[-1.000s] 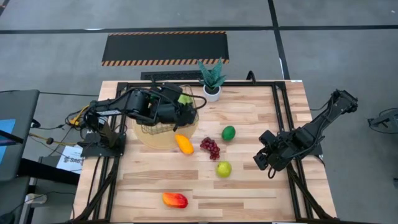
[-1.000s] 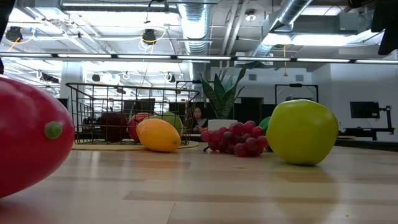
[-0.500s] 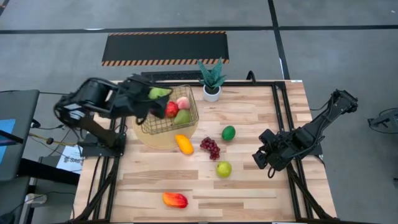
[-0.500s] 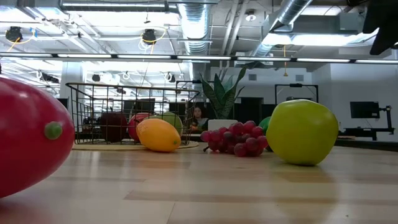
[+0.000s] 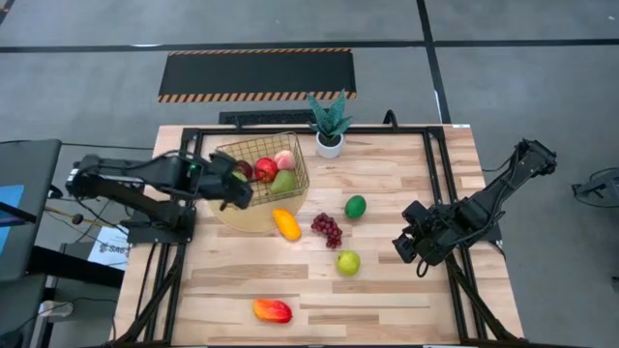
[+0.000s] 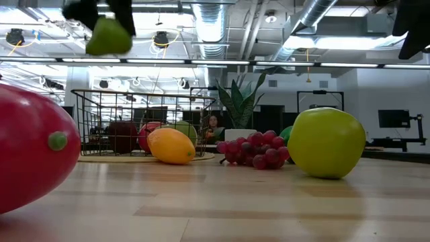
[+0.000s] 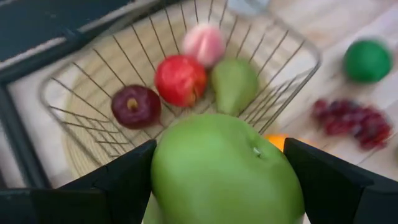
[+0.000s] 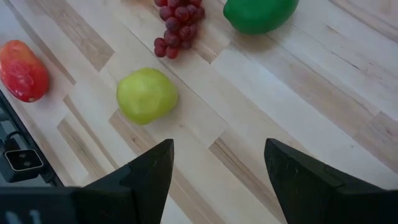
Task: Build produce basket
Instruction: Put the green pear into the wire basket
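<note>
Wooden tabletop from above: your left gripper (image 5: 235,189) hung at the basket (image 5: 290,188) edge. Low view: a green fruit (image 6: 107,37) rode aloft, clenched for dropping in. Right wrist: your right gripper (image 8: 214,168) waited, fingers spread, near the green apple (image 8: 147,94).

Yellow-green apple (image 8: 147,94) on wooden desk (image 8: 261,124), purple grapes (image 8: 176,25), green lime (image 8: 258,14), red-orange mango (image 8: 23,70), own jaws apart
</note>
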